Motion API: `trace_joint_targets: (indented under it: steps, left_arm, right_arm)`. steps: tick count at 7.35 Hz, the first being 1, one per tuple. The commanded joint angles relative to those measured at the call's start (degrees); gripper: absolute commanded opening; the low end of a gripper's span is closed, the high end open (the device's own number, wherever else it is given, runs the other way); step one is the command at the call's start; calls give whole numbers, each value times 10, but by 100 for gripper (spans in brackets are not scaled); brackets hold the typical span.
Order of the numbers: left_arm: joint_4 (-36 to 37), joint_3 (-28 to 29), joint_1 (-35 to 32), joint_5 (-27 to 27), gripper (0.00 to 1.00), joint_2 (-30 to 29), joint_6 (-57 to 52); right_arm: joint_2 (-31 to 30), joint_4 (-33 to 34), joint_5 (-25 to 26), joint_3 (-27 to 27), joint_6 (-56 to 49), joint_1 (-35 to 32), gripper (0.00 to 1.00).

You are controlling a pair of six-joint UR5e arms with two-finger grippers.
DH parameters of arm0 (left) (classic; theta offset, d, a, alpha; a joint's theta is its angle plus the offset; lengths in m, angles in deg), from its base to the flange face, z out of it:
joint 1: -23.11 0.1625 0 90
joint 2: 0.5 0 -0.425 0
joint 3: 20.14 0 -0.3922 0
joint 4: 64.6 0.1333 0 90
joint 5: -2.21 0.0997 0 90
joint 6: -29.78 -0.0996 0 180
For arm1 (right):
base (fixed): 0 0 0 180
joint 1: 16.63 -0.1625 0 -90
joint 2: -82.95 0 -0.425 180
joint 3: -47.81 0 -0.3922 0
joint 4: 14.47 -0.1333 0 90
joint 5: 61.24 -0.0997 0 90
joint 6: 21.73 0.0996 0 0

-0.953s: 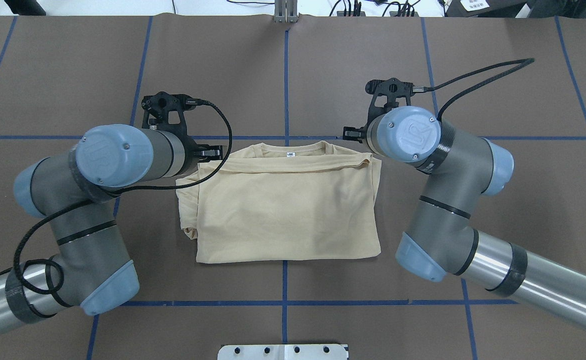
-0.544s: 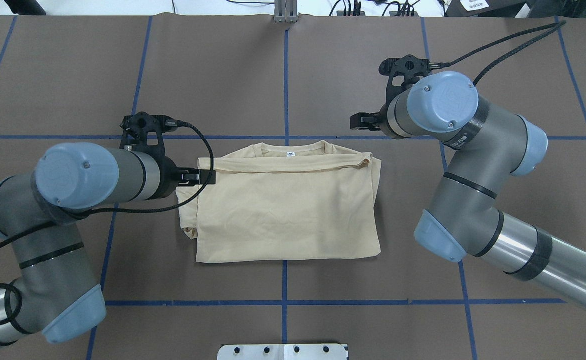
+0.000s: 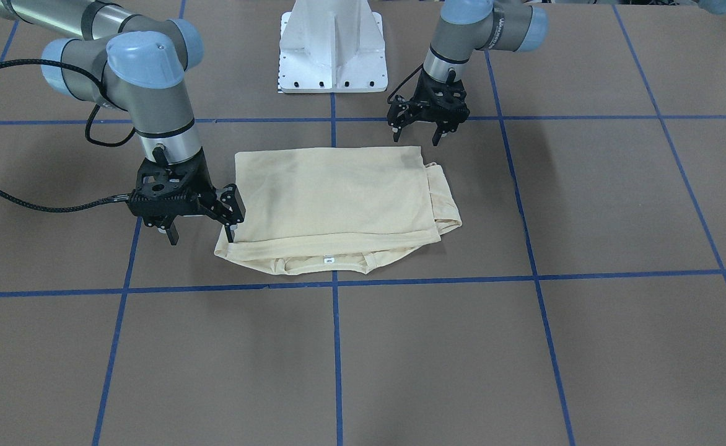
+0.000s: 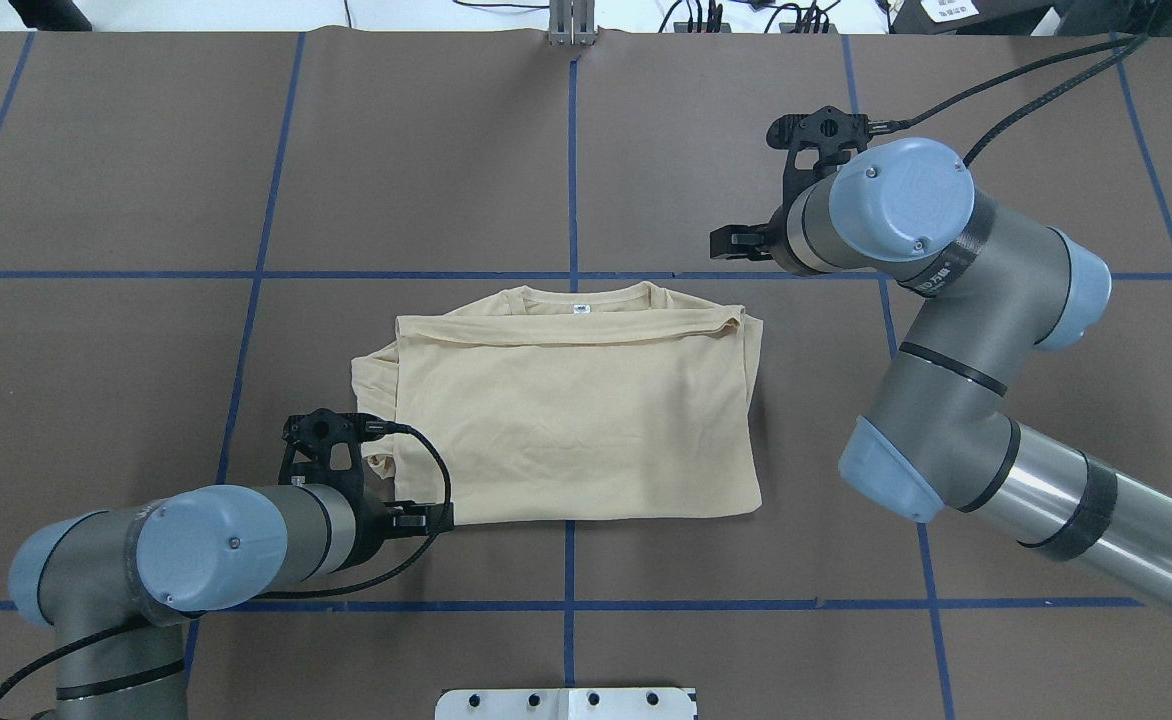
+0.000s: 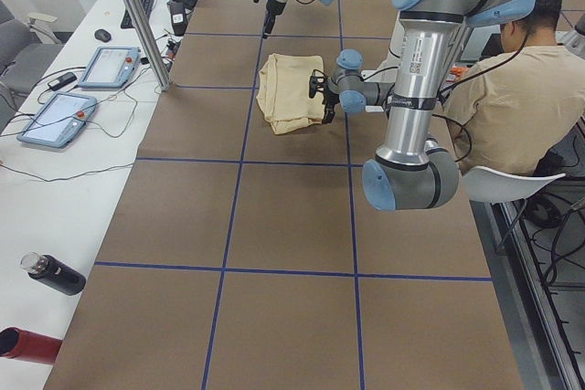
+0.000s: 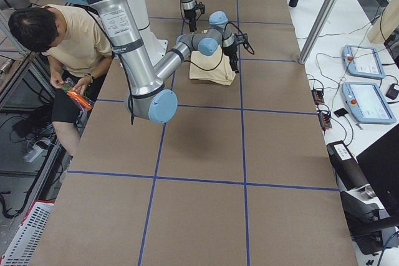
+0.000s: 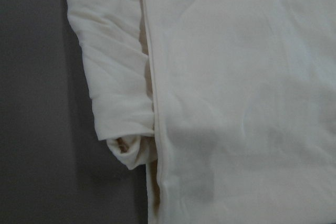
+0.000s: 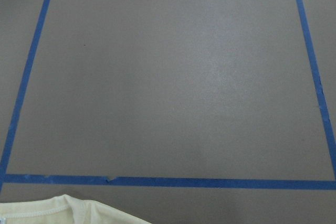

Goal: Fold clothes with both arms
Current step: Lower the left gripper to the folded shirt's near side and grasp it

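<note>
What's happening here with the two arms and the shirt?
A pale cream-yellow shirt lies folded into a rough rectangle on the brown table, collar away from the robot. The black two-finger left gripper hangs open by the shirt's near hem corner; the black right gripper is open at the far collar-side corner. Neither holds any cloth.

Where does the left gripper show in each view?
Front-facing: left gripper top, right of centre, above shirt corner.
Overhead: left gripper lower left, by shirt corner.
Exterior left: left gripper centre, beside shirt.
Exterior right: left gripper top centre, beyond shirt.
Wrist views: not shown.
Shared landmark: shirt.
</note>
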Motion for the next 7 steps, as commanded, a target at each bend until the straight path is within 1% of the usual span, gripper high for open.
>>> trace_joint_targets:
  steps: [1, 2, 4, 6, 7]
  left_arm:
    - [-1, 3, 5, 2, 78, 0, 1]
    - [-1, 12, 5, 2, 76, -2, -1]
    - [-1, 12, 4, 2, 74, -4, -3]
    - [-1, 12, -1, 2, 67, -5, -5]
    - [-1, 12, -4, 3, 67, -5, -6]
  right_arm:
    - [-1, 0, 1, -1, 1, 1, 100]
    - [-2, 0, 3, -1, 1, 1, 100]
    - [-2, 0, 3, -1, 1, 1, 100]
    - [-2, -1, 3, 0, 0, 1, 100]
    - [-3, -1, 3, -1, 1, 1, 100]
